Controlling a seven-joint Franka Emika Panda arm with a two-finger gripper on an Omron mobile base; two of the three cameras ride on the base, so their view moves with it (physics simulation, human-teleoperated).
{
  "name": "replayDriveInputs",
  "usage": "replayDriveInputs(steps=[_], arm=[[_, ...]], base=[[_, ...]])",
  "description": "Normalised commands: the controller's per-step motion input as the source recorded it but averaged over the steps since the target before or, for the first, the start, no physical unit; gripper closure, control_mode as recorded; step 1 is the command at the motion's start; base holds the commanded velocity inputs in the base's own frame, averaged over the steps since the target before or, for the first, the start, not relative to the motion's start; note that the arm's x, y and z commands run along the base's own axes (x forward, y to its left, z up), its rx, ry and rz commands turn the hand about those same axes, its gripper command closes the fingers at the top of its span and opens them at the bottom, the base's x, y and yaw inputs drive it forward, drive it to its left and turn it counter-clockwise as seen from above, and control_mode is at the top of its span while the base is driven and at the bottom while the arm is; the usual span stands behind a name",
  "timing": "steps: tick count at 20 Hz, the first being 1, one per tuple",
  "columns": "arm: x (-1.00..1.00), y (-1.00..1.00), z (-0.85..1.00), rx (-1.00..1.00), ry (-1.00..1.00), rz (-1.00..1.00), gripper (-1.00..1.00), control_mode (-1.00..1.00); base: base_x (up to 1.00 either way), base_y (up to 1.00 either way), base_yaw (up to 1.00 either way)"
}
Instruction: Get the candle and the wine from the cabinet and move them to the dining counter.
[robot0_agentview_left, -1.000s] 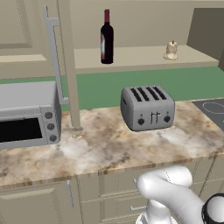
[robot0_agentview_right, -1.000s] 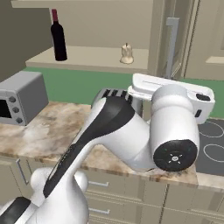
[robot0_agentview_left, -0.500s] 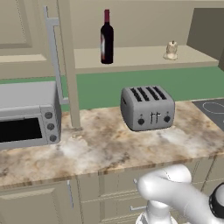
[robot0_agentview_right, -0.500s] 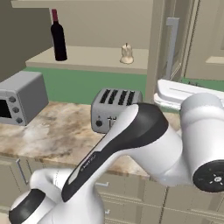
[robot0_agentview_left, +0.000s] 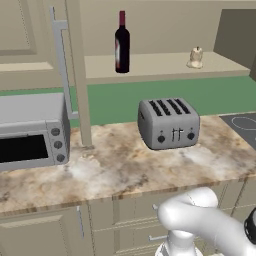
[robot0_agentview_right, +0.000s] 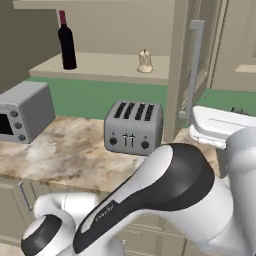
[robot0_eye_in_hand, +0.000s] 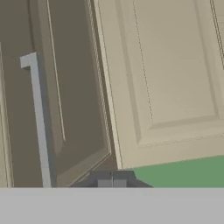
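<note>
The wine (robot0_agentview_left: 122, 42) (robot0_agentview_right: 66, 42), a dark bottle with a red neck, stands upright on the open cabinet's beige shelf (robot0_agentview_left: 150, 67) (robot0_agentview_right: 100, 70). Farther along that shelf sits the small pale candle (robot0_agentview_left: 196, 57) (robot0_agentview_right: 145, 61). My gripper (robot0_eye_in_hand: 111, 180) is shut on nothing, its tips together. It faces a panelled cabinet door (robot0_eye_in_hand: 166, 74) and a long silver bar handle (robot0_eye_in_hand: 39, 118), well away from both things. In the right base view my arm (robot0_agentview_right: 170, 185) bends across the foreground, its white hand to the right of the open door (robot0_agentview_right: 181, 65). The dining counter is out of view.
A steel toaster (robot0_agentview_left: 169, 122) (robot0_agentview_right: 133, 127) and a grey toaster oven (robot0_agentview_left: 30, 132) (robot0_agentview_right: 22, 110) stand on the marbled worktop (robot0_agentview_left: 115, 170) below the shelf. A green backsplash (robot0_agentview_left: 115, 102) runs behind them. The left cabinet door (robot0_agentview_left: 75, 70) hangs open, and a cooktop (robot0_agentview_left: 242, 125) lies at the right.
My arm has swung to the right across the right base view, carrying the hand past the open door. The bottle, candle and toaster have not moved.
</note>
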Motion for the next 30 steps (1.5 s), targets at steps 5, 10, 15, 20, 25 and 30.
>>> replayDriveInputs(steps=[5, 10, 15, 20, 25, 30], arm=[[-0.79, 0.84, -0.02, -0.04, 0.00, -0.06, 1.00, -1.00], [-0.18, 1.00, 0.00, -0.07, 0.00, -0.02, 1.00, -1.00], [0.05, 1.00, 0.00, -0.05, 0.03, 0.00, 1.00, -1.00], [0.20, 1.00, 0.00, -0.02, 0.11, 0.00, 1.00, -1.00], [0.02, 1.00, 0.00, -0.04, 0.15, 0.00, 1.00, -1.00], [0.04, 1.00, 0.00, -0.01, 0.17, 0.00, 1.00, -1.00]], base=[[0.00, 0.00, 0.00], [0.00, 0.00, 0.00], [0.00, 0.00, 0.00], [0.00, 0.00, 0.00], [0.00, 0.00, 0.00], [0.00, 0.00, 0.00]])
